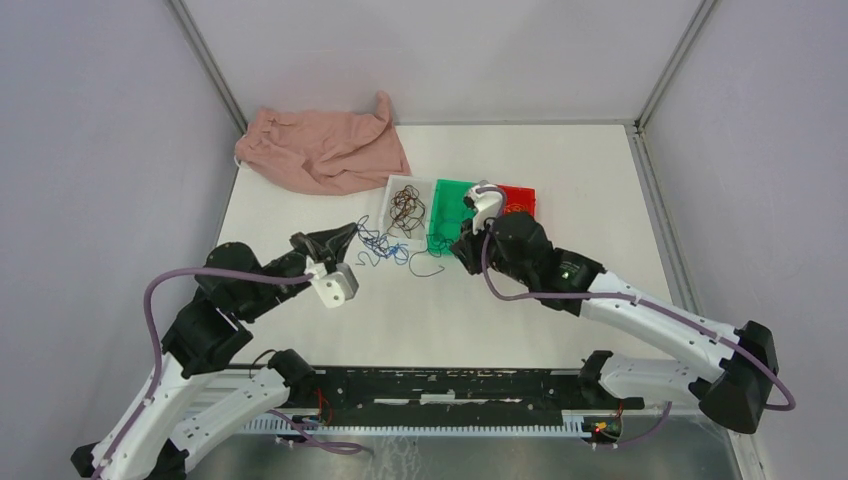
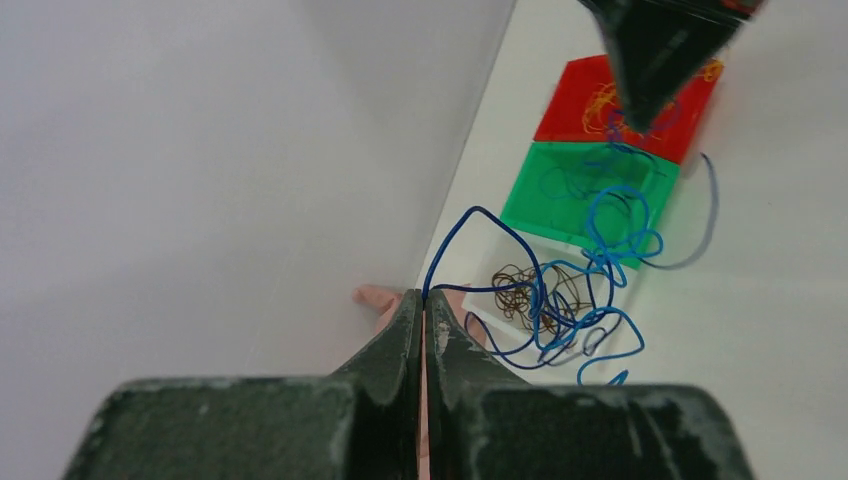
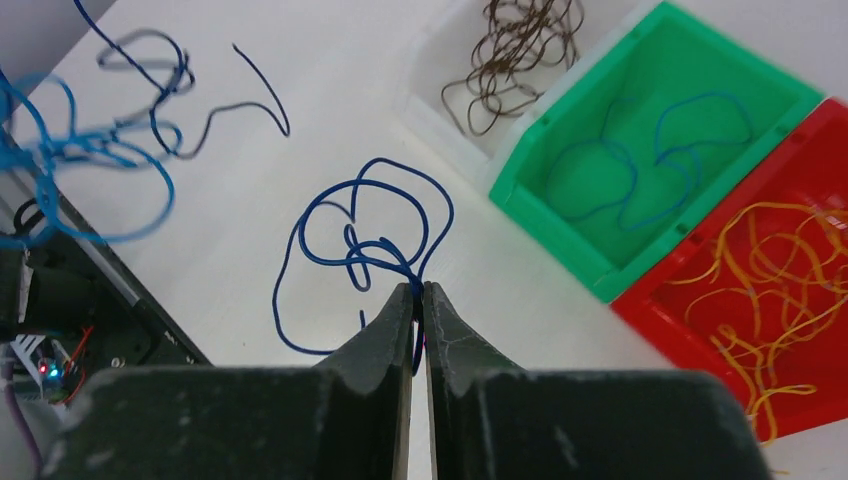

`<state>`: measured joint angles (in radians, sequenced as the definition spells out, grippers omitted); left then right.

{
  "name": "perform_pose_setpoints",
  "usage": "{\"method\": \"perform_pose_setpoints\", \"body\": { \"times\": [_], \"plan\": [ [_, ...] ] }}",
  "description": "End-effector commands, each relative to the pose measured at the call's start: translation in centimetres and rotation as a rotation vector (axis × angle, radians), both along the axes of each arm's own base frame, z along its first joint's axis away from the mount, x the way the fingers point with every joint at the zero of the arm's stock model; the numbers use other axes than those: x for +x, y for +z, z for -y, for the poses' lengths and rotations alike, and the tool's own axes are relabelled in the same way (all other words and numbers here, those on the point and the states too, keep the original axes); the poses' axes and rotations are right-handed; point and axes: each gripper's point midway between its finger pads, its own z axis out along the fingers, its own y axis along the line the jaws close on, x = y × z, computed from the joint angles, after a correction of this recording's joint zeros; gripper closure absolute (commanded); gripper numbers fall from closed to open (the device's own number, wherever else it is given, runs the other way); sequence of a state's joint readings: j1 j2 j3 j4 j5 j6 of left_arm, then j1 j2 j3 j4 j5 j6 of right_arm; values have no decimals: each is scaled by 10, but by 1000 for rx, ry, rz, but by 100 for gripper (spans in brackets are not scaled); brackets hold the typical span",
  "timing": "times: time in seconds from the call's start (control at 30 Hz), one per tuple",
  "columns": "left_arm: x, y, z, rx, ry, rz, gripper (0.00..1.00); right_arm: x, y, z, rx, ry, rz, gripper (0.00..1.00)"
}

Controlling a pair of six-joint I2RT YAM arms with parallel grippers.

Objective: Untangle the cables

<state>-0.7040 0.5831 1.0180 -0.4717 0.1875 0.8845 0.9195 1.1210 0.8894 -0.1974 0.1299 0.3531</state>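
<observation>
My left gripper (image 1: 350, 233) (image 2: 424, 294) is shut on one strand of a tangle of blue cables (image 1: 385, 250) (image 2: 592, 300) just left of the bins. Loops of that tangle hang to its right. The right gripper (image 1: 456, 246) (image 3: 419, 289) is shut on a separate dark blue cable (image 3: 368, 225) (image 1: 430, 268), looped high above the table in front of the green bin. Brown cables (image 3: 515, 55) lie in the white bin (image 1: 393, 197). Blue ones (image 3: 640, 160) lie in the green bin (image 1: 447, 190), and yellow-orange ones (image 3: 785, 270) in the red bin (image 1: 523, 192).
A crumpled pink cloth (image 1: 320, 150) lies at the back left of the table, near the wall. The three bins stand side by side at mid-table, and the right arm's wrist (image 1: 515, 245) hovers over their front edge. A black rail (image 1: 450, 385) runs along the near edge.
</observation>
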Motion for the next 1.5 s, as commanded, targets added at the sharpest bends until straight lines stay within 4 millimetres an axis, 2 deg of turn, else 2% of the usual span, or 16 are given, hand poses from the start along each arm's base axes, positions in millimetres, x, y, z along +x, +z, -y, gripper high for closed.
{"method": "perform_pose_setpoints", "body": {
  "times": [0.0, 0.1, 0.27, 0.53, 0.67, 0.73, 0.8, 0.87, 0.93, 1.07, 1.17, 1.3, 1.47],
  "plan": [
    [-29, -22, 9, 126, -169, 7, 97, 33, 37, 16, -57, -73, 102, 89],
    [-36, -27, 11, 133, -203, -4, 97, 57, 43, 25, -97, -121, 114, 89],
    [-43, -30, 13, 135, -241, -2, 97, 97, 33, 43, -213, -217, 124, 90],
    [-47, -30, 16, 137, -274, 6, 97, 144, -7, 52, -374, -318, 106, 88],
    [-49, -27, 18, 134, -288, 9, 97, 164, -21, 45, -423, -337, 103, 85],
    [-50, -25, 19, 131, -294, 10, 97, 174, -36, 40, -457, -341, 88, 83],
    [-50, -24, 20, 126, -299, 3, 97, 182, -46, 36, -476, -350, 78, 79],
    [-51, -24, 21, 121, -304, -5, 97, 189, -49, 32, -473, -361, 74, 67],
    [-52, -25, 21, 119, -307, -13, 97, 191, -42, 26, -434, -354, 75, 52],
    [-49, -27, 24, 75, -295, -40, 97, 181, -6, 13, -287, -299, 113, 44],
    [-46, -28, 26, 33, -282, -46, 97, 160, 26, 1, -142, -201, 148, 41],
    [-36, -29, 29, -37, -237, -135, 97, 106, 64, -15, 82, 1, 184, 37],
    [-36, -47, 35, -79, -219, -305, 97, 33, 95, -22, 354, 231, 195, 35]
  ]
}}
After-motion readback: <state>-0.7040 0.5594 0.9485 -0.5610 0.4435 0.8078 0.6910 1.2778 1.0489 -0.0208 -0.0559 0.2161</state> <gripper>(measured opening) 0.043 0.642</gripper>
